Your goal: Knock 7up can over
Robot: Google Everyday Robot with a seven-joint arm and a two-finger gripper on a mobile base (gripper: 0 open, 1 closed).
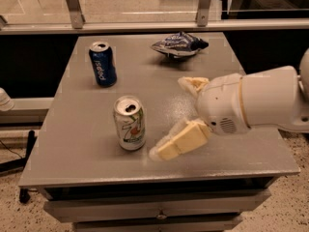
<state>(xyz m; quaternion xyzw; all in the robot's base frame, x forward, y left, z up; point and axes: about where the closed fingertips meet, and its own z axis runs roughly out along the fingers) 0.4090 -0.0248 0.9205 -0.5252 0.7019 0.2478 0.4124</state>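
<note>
The 7up can [130,123], white and silver with green markings and an open silver top, stands upright on the grey table [72,144] near its front left. My gripper [169,117] is just right of the can, above the table. It is open and empty. The near cream finger [179,140] is held well above the tabletop with its tip a short gap from the can. The far finger [193,84] points left, further back. The white arm comes in from the right.
A dark blue Pepsi can [102,64] stands upright at the back left of the table. A crumpled dark chip bag [178,45] lies at the back centre. A railing and glass panel run behind the table. Drawers sit under its front edge.
</note>
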